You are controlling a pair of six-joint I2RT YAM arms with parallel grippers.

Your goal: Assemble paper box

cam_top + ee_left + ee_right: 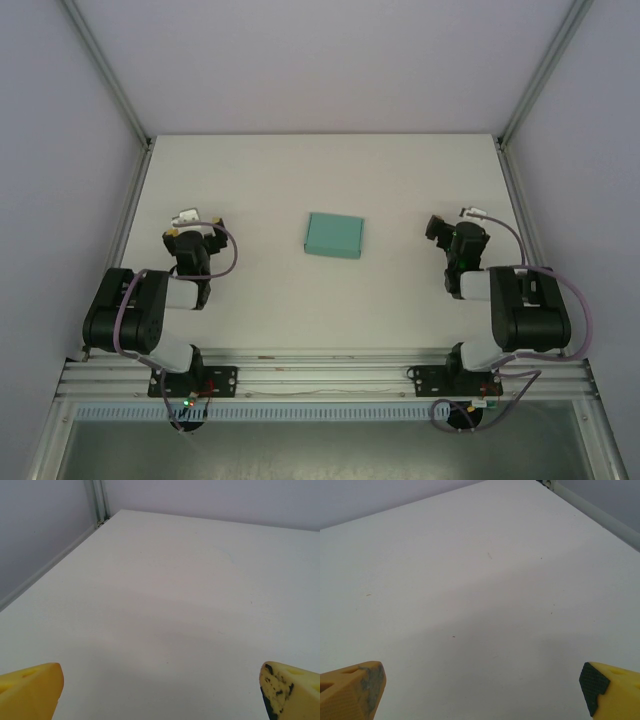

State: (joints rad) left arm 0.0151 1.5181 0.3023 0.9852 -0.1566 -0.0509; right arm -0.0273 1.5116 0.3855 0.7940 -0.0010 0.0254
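Box [333, 235] sits closed mid-desk [300, 170], well apart from both arms. Left claw [161, 682] and right claw [482, 680] hang spread and empty, so assembly looks finished.

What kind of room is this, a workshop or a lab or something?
Most likely a lab test booth: a white table walled by plain panels, a left arm and right arm bolted at its near edge, and one teal paper box lying mid-table.

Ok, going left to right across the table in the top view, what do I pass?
Left pincer → teal paper box → right pincer. The box lies closed and flat between them, touching neither pincer.
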